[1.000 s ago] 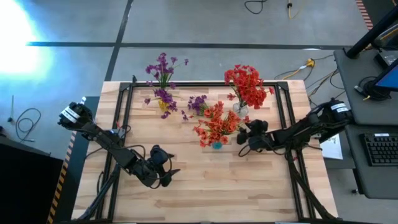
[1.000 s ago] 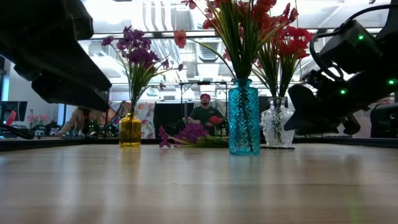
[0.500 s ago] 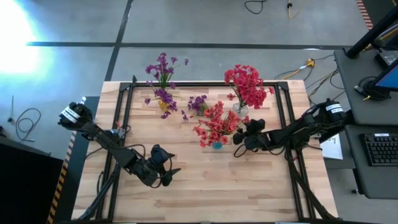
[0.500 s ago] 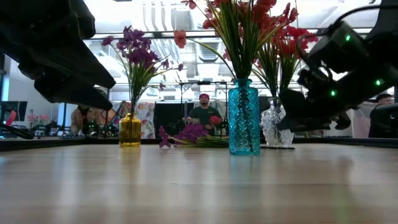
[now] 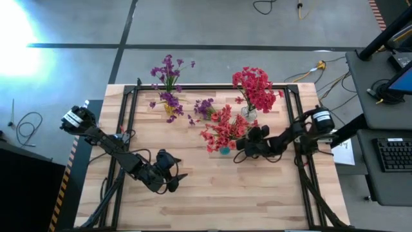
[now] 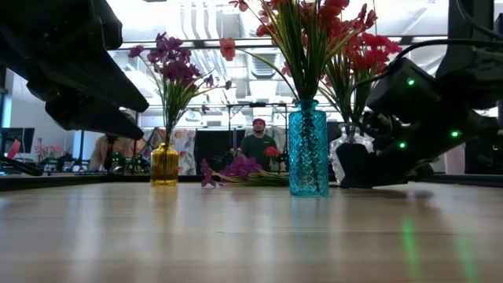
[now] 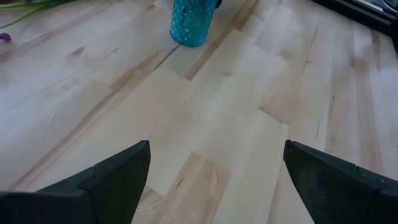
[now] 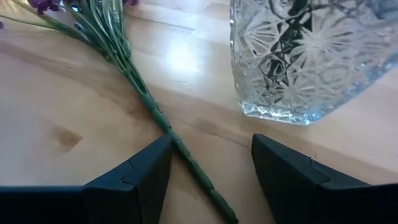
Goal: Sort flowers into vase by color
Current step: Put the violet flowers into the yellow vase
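High view: wooden counter [image 5: 270,187] holds a yellow vase [image 5: 168,109] of purple flowers, a blue vase [image 5: 223,149] and a clear vase [image 5: 248,114] of red flowers; a loose purple flower [image 5: 203,108] lies between them. Right gripper [image 5: 241,145] sits beside the blue vase; left gripper [image 5: 178,182] waits at the near side. Low view: loose flower flat behind the vases. Left wrist view: gripper released, empty. Right wrist view: jaws apart, straddling the green stem [image 8: 155,115], not clenched, beside the clear vase.

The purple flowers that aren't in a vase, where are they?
In the high view, the loose purple flowers lie on the table near its far edge, between the yellow vase and the blue vase.
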You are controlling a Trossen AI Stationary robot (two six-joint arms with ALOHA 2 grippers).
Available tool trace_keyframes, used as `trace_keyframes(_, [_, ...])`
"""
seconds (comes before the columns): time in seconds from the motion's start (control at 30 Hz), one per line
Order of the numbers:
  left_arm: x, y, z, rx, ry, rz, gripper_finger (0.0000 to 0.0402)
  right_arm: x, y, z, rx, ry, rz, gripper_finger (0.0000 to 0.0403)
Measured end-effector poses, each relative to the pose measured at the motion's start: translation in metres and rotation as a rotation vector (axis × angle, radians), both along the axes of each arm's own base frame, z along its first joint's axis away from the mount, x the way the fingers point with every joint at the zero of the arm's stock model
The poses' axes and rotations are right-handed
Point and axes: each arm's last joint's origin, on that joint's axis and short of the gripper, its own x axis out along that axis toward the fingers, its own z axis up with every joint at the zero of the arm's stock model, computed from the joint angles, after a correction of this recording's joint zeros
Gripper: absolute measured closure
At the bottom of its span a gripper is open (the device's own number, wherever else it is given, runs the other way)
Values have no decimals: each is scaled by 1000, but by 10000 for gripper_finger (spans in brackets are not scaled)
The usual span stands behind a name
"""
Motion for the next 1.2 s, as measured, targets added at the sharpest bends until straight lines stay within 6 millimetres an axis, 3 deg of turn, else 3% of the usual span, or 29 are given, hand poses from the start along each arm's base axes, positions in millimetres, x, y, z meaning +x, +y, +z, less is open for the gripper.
trace_keyframes(0.5, [0,0,0,2,1,-4,47,-8,1,-7,111,115,35,199])
trace_keyframes(1.0, [0,0,0,2,2,-4,47,-12,4,16,136,159,130,384])
trace_keyframes(1.2, [0,0,0,2,2,-4,47,-19,5,28,178,187,170,389])
